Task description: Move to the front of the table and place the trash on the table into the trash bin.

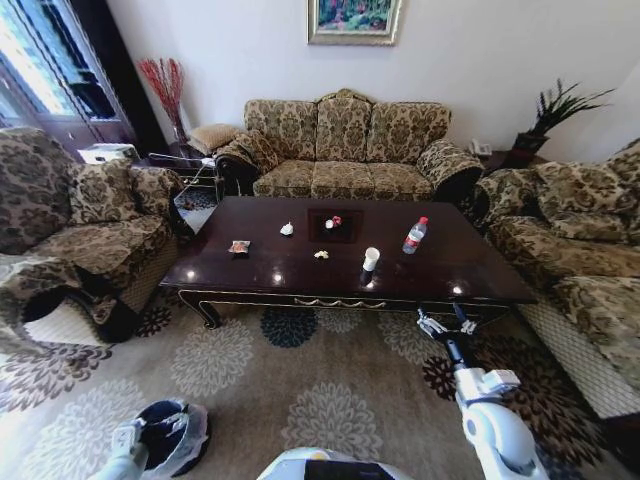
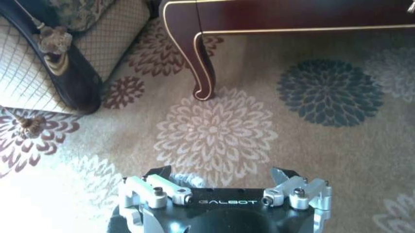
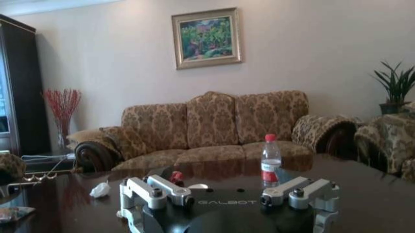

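Status for you, near to far: the small round black trash bin with a puffed whitish bag liner [image 1: 170, 432] sits on the floral carpet right by the robot's left side, and the left claw [image 1: 128, 438] hangs low just beside it; in the left wrist view that left claw [image 2: 221, 175] stands wide and empty over the carpet. The right claw [image 1: 446, 322] is raised at the near edge of the glossy dark brown bench with gilt trim [image 1: 470, 275], also spread wide, holding nothing. So you're parked at the front of the bench, but judging by the layout nothing is binned yet: the white paper cup [image 1: 371, 259], yellowish bit [image 1: 321, 254], snack wrapper [image 1: 239, 246], crumpled white paper [image 1: 287, 229], red-and-white scrap [image 1: 333, 222] and clear red-capped water bottle [image 1: 414, 235] all lie on top, spread apart. Head view gives you the bin and the whole layout; left wrist gives the curved gilt bench leg [image 2: 202, 68] and carpet; right wrist looks level across the top at the bottle [image 3: 270, 159] and the paper [image 3: 100, 190].
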Controlling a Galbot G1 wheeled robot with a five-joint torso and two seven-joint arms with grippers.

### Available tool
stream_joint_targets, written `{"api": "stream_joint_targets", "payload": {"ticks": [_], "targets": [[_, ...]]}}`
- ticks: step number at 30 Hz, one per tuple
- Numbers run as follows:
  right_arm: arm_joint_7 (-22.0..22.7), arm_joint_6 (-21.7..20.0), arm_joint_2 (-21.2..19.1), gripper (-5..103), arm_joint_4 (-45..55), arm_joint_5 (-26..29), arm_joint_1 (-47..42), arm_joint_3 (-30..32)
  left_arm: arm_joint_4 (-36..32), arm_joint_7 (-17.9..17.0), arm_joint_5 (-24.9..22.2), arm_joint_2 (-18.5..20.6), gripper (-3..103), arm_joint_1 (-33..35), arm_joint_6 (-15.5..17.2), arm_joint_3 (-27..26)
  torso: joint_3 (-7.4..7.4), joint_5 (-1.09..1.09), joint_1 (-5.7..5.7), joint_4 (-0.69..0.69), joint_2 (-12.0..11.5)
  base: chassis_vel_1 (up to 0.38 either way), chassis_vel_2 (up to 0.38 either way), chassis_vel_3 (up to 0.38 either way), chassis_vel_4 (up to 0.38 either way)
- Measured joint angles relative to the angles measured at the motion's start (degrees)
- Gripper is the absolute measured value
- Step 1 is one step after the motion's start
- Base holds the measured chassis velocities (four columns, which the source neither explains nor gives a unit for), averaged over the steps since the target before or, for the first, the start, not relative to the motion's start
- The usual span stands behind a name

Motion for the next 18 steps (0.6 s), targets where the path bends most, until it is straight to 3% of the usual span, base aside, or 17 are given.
{"api": "stream_joint_targets", "payload": {"ticks": [10, 18], "targets": [[0.03, -0.23, -0.73, 100, 0.82, -0.15, -0.13, -0.68, -0.52, -0.01, 0.67, -1.40, 100, -0.69, -0.13, 0.29, 0.00, 0.01, 0.00, 0.01, 0.00, 0.064, 0.056, -0.061, -0.063], [0.14, -0.12, -0.69, 100, 1.11, 0.13, -0.82, -0.69, 1.95, 0.02, 1.40, -0.99, 100, -1.28, -0.29, 0.34, 0.00, 0.00, 0.00, -0.01, 0.00, 0.219, 0.223, -0.219, -0.223]]}}
